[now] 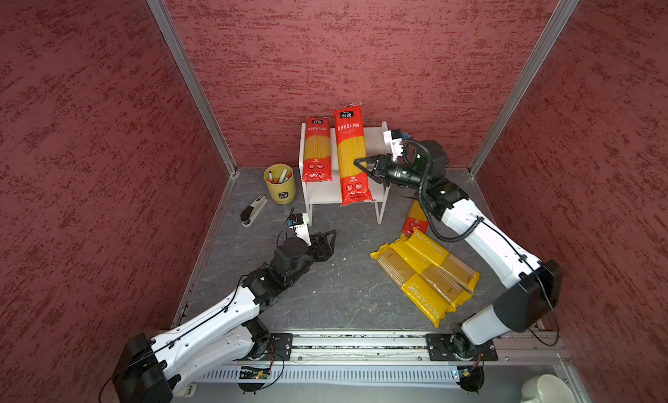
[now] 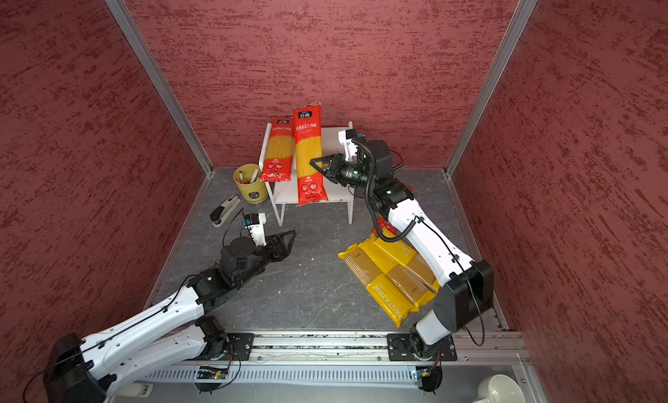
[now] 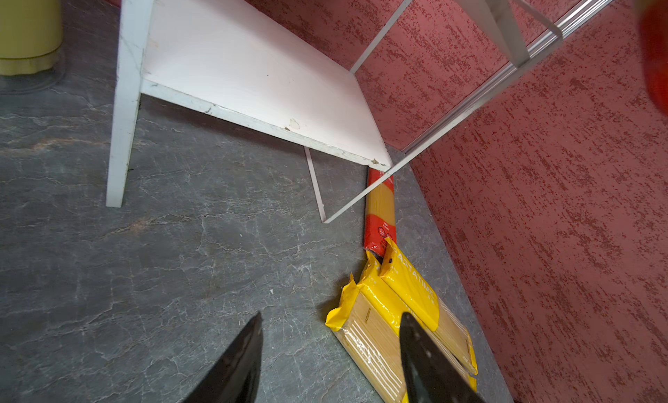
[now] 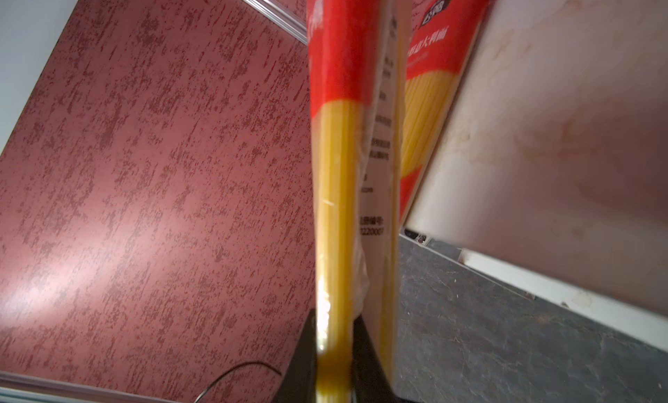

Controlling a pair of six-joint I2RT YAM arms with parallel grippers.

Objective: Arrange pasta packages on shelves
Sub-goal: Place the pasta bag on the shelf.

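Placing the second red-ended bag is the step in hand. The jaws of the right arm [image 1: 466, 220] are clenched on the long edge of a red bag [image 1: 350, 152] near its middle. They hold it with its printed face tilted upward above the white rack [image 1: 376, 139], which stands at the far edge of the surface [image 1: 354, 303] against the back wall. One red bag [image 1: 317, 150] already lies flat on the top board along the rack's left panel. The carried one hangs just beside it, and I cannot tell whether it touches the board. The next move, as I judge it, calls for turning the bag flat and lowering it parallel to its neighbour, with both ends kept inside the board's front and back edges. There is bare board to the right of it, so room looks ample on that side, but the raised right panel sits close to the wrist. A third red bag [image 3: 379, 206] lies on the surface by the rack's right legs near the right edge, one end tucked under the pile of three yellow bags [image 1: 426, 274]. The lower shelf is bare. The left arm [image 1: 217, 314] hovers in front of the rack's left leg with its jaws parted and empty, over open middle surface. A cup of pens [image 1: 280, 184] and a stapler [image 1: 253, 210] crowd the far left corner.
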